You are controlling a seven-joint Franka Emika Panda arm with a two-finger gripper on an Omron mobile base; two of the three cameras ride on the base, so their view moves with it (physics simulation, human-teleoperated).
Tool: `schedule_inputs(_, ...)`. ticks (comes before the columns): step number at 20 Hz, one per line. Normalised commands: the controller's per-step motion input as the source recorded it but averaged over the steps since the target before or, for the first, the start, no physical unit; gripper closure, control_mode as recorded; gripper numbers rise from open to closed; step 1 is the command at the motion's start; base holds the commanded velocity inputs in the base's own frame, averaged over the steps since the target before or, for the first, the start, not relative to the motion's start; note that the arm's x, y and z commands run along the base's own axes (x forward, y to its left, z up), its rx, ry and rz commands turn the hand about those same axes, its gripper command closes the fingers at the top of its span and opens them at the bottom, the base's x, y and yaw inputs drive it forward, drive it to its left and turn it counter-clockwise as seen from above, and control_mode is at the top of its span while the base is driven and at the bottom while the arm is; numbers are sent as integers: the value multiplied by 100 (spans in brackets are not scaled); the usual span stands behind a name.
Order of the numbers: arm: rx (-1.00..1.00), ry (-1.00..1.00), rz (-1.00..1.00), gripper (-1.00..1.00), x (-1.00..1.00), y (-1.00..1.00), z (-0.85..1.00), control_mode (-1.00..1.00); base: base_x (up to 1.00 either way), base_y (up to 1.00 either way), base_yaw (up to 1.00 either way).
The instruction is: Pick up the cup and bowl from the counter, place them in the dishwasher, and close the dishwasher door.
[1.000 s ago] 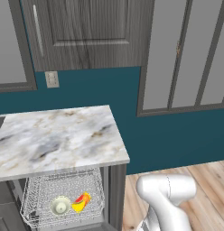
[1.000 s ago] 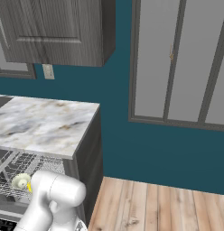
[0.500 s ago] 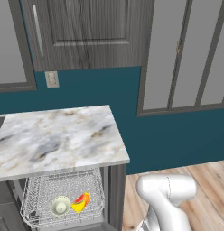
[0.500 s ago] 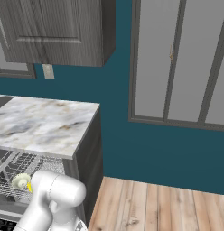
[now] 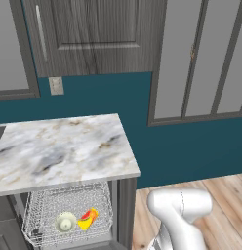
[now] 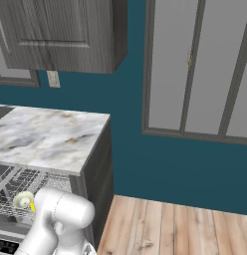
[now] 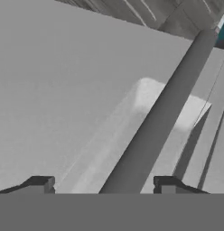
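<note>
Bowl and cup in the dishwasher rack at lower left, no readable writing, gripper spread astride the door's bar handle.

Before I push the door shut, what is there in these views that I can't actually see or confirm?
- Dishwasher door: hand view is too close to show its angle; its edges are cut off.
- Gripper: the fingertips straddle the bar handle; contact is unclear.
- Cup: right base view, hidden behind the arm.
- Bowl: small; how it sits in the rack is unclear.
</note>
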Motion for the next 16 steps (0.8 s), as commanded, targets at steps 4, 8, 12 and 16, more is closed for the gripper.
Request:
schedule_inputs(4, -34, -50, -10, -100, 100, -1, 47, -100, 0, 0, 0)
schedule_inputs(8, -31, -48, -16, -100, 100, 0, 41, -100, 0, 0, 0)
schedule_inputs(12, -12, -48, -22, -100, 100, 0, 22, -100, 0, 0, 0)
schedule_inputs(16, 0, -39, -23, -100, 100, 0, -9, -100, 0, 0, 0)
